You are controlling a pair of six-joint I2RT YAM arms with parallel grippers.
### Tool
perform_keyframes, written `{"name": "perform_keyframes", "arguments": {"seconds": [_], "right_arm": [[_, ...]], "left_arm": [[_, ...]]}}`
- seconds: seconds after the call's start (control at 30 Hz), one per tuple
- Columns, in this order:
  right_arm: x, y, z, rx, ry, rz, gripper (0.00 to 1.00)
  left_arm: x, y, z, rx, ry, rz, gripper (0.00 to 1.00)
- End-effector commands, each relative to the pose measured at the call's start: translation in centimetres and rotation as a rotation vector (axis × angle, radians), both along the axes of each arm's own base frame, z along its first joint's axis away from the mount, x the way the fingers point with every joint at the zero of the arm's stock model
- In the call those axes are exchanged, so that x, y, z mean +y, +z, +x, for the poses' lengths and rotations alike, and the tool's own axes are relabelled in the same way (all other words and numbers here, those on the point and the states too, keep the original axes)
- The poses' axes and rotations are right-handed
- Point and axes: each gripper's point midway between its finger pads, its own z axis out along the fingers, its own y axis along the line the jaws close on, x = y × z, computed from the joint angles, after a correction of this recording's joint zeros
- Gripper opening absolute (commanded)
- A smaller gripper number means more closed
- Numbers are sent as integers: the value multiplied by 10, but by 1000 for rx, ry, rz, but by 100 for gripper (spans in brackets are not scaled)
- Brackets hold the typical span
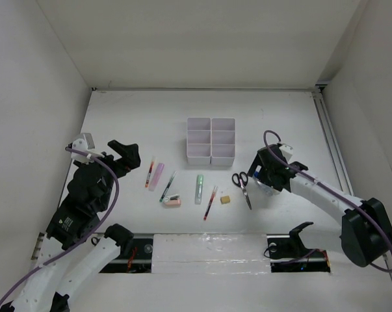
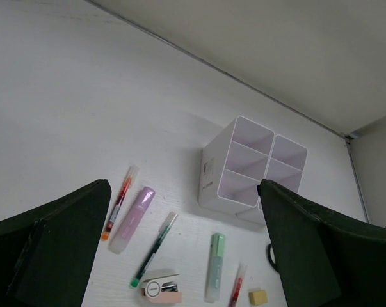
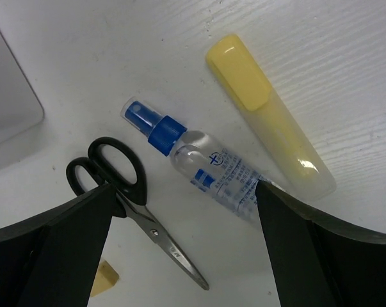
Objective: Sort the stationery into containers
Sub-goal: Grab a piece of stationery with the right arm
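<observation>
— Right gripper point(image 3: 184, 188) hangs low over the table point(image 3: 346, 51), its jaws spread as wide as they go and nothing between them. Left gripper point(image 2: 184, 185) is the same: wide open and empty, but raised well off the surface.
— What sits under the right one?
— A clear spray bottle point(image 3: 205, 163) with a blue cap, lying flat directly below the gap. Yellow tube point(image 3: 269, 118) lies at its 1 o'clock, close but apart. The black-handled scissors point(image 3: 155, 235) are at its 8 o'clock.
— How would the bottle handle?
— Light, stiff, smooth plastic, I'd judge. It's round, so it may roll or slip. Best taken across the labelled body with the jaws square to its length, not at the narrow cap.
— And where does it go?
— The white organiser point(image 1: 211, 139), six compartments that all look empty, at 11 o'clock from the right gripper in the top view. Pens point(image 1: 210, 203), markers point(image 1: 199, 188), pink stapler point(image 1: 172, 202) and eraser point(image 1: 225, 199) lie in a row at its 6 o'clock, none sorted yet.
</observation>
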Motion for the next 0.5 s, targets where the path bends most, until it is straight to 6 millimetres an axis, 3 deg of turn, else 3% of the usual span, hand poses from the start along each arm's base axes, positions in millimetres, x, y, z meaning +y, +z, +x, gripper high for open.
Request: {"name": "perform_keyframes", "arguments": {"seconds": [0.0, 0.33, 0.47], "right_arm": [[8, 1, 11, -23, 8, 36, 96], [13, -8, 10, 47, 16, 17, 86], [10, -18, 6, 84, 11, -10, 70]], "left_arm": [[-1, 12, 2, -47, -6, -15, 100], [5, 12, 0, -49, 26, -20, 100], [8, 14, -1, -58, 35, -23, 100]]}}
